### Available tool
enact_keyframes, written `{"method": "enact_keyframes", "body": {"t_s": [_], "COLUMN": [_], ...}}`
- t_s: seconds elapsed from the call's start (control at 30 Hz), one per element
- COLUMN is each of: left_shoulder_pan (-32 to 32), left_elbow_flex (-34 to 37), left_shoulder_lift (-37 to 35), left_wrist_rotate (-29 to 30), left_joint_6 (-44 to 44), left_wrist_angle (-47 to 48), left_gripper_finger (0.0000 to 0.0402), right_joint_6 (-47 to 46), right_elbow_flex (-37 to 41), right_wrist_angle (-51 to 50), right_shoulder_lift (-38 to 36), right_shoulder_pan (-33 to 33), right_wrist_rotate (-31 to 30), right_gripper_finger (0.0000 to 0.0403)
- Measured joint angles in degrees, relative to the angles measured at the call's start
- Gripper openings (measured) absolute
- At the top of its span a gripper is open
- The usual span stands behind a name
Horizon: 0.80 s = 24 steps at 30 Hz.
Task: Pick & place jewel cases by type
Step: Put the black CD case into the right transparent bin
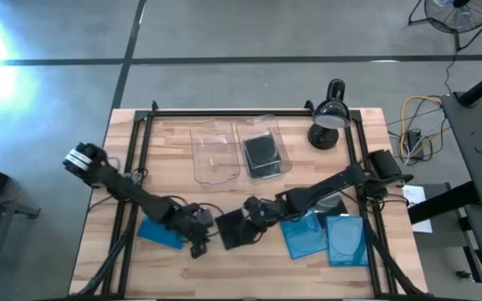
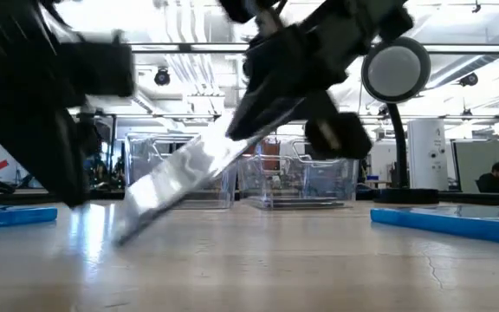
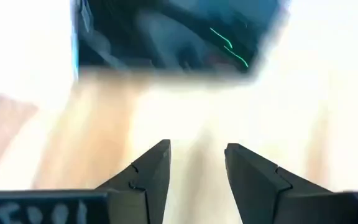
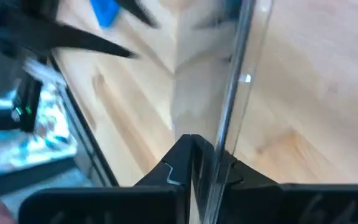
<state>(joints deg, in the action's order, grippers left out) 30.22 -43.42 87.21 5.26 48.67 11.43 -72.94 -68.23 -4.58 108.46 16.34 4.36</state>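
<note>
A dark smoky jewel case sits tilted near the table's middle, held by my right gripper. In the low view the case slopes down to its low edge on the table. My left gripper is open just left of that case, touching nothing; its wrist view shows the dark case ahead of the open fingers. Blue cases lie flat on the table: one under the left arm, two to the right. Another dark case lies in the right clear bin. My right gripper pinches the dark case by its raised edge, the side toward the table's right, between its two fingers. The fingers come slanting down from the right. The case is tilted, its upper end in the hold and its opposite edge resting on the table.
Two clear bins stand side by side at the table's far middle. A black desk lamp stands at the far right corner. Black frame rails run along the table's sides.
</note>
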Motion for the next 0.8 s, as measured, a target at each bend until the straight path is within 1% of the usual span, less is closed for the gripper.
{"method": "enact_keyframes", "body": {"t_s": [0.13,0.2,0.27,0.33,0.4,0.43,0.47,0.53,0.63,0.8], "left_shoulder_pan": [3.75,5.57,7.08,8.14,8.24,8.22,8.17,8.11,8.08,8.08], "left_elbow_flex": [-0.07,-0.07,-0.07,0.13,0.38,0.49,0.63,0.70,0.70,0.70], "left_shoulder_lift": [-6.36,-8.70,-10.42,-11.13,-11.37,-11.40,-11.40,-11.06,-10.39,-9.80], "left_wrist_rotate": [-0.39,1.53,4.31,7.79,11.91,13.30,14.35,15.37,15.58,15.77], "left_joint_6": [4.17,6.74,8.85,10.49,12.02,12.70,13.18,13.45,13.46,13.59], "left_wrist_angle": [9.19,11.86,12.80,12.80,12.73,12.49,12.40,12.18,11.46,9.78], "left_gripper_finger": [0.0135,0.0135,0.0135,0.0135,0.0135,0.0135,0.0135,0.0135,0.0135,0.0135], "right_joint_6": [8.08,14.09,22.99,30.90,36.19,38.87,41.33,45.71,53.39,66.66], "right_elbow_flex": [0.39,0.37,0.27,-0.22,-0.96,-1.30,-1.54,-1.81,-1.81,-3.07], "right_wrist_angle": [-6.83,-10.30,-12.95,-15.54,-19.73,-22.26,-25.22,-29.91,-33.50,-39.28], "right_shoulder_lift": [-6.93,-12.38,-18.64,-24.42,-28.73,-30.40,-31.46,-32.63,-32.38,-28.23], "right_shoulder_pan": [-0.27,-0.52,-0.64,-0.66,-1.58,-2.47,-3.69,-6.27,-9.93,-16.17], "right_wrist_rotate": [-0.52,-4.11,-10.84,-21.62,-31.95,-34.87,-36.27,-37.15,-36.71,-28.47], "right_gripper_finger": [0.0009,0.0009,0.0009,0.0009,0.0009,0.0009,0.0009,0.0009,0.0009,0.0009]}}
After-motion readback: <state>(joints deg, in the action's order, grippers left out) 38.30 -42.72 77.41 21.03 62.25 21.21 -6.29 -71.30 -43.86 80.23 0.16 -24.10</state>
